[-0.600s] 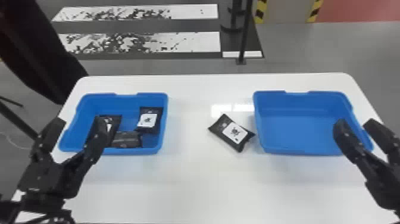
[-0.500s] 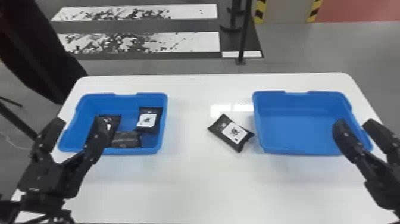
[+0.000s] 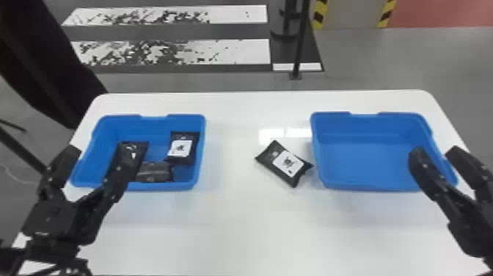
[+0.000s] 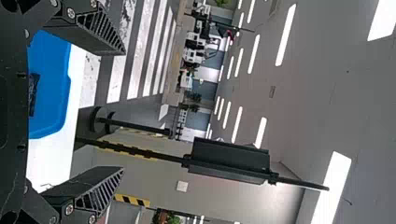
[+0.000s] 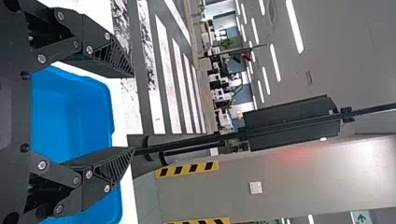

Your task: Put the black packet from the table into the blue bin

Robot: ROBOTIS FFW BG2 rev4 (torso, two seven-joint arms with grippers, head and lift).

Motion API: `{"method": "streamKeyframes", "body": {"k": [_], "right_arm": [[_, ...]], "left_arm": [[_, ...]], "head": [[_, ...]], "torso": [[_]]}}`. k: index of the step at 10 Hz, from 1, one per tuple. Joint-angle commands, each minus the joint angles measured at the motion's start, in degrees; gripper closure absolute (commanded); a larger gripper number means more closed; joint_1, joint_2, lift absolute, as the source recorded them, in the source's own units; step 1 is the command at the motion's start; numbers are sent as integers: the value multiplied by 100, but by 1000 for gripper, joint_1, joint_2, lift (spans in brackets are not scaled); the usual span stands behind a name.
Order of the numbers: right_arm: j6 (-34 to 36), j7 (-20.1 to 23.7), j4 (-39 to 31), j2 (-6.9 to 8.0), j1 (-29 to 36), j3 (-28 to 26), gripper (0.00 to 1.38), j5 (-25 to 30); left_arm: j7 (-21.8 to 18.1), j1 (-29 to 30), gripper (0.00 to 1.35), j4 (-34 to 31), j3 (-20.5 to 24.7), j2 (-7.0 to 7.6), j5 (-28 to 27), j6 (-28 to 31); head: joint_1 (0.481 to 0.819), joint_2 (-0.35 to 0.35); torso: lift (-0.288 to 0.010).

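A black packet (image 3: 284,163) with a white label lies tilted on the white table, close beside the left wall of the right-hand blue bin (image 3: 366,188). That bin is also in the right wrist view (image 5: 74,112). My right gripper (image 3: 438,156) stands open over the bin's right side; its spread fingers frame a gap in the right wrist view (image 5: 134,112). My left gripper (image 3: 99,161), open, is over the left part of the other blue bin (image 3: 154,186), and in the left wrist view (image 4: 123,111) nothing is between its fingers.
Several black packets (image 3: 182,147) lie in the left-hand bin. Between the two bins runs a stretch of white table (image 3: 234,220). A black stand (image 3: 299,47) rises behind the table's far edge, and a dark shape hangs at the upper left.
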Motion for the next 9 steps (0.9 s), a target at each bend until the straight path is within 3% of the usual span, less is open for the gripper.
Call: {"method": "streamKeyframes", "body": {"k": [1,4,7,8,9], "right_arm": [[0,2,-6,5,5,0,510,0],[0,2,22,5,-9,0,510,12],[0,-6,36,5,-37,0,510,35],[14,2,50,5,-37,11,510,46],[14,2,64,5,-79,23,510,69]], "left_arm": [[0,-115,154,1,-98,41,-143,36],[0,-776,151,156,-647,164,-623,936],[-132,-1634,156,577,-1401,323,-1240,1878],[-431,-2084,156,929,-1664,349,-1342,2426],[-791,-2590,156,1365,-1858,331,-1719,2525]], "head": [[695,38],[695,-4],[695,-108],[695,-125],[695,-175]], "torso": [[-110],[-110],[-110],[-110],[-110]]}}
